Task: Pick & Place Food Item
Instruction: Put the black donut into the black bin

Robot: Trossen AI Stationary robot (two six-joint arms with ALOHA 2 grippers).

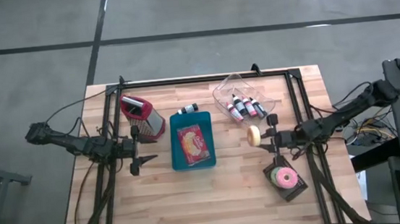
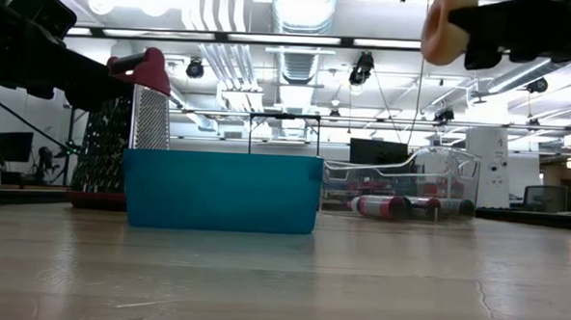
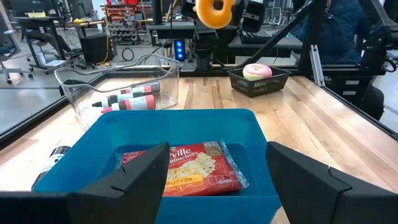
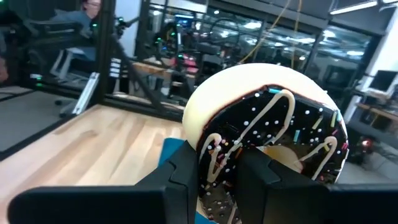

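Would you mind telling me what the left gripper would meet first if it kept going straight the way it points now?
Most likely the blue bin: the open left gripper points right at its near wall, popcorn packet inside, though the gripper's height against the rim is unclear.

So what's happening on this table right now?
The right gripper is shut on a donut and holds it in the air, between a small black basket with a pink donut and a blue bin. A popcorn packet lies in the bin. The left gripper waits open beside the bin, holding nothing. Behind are a box grater and a clear tub of bottles.
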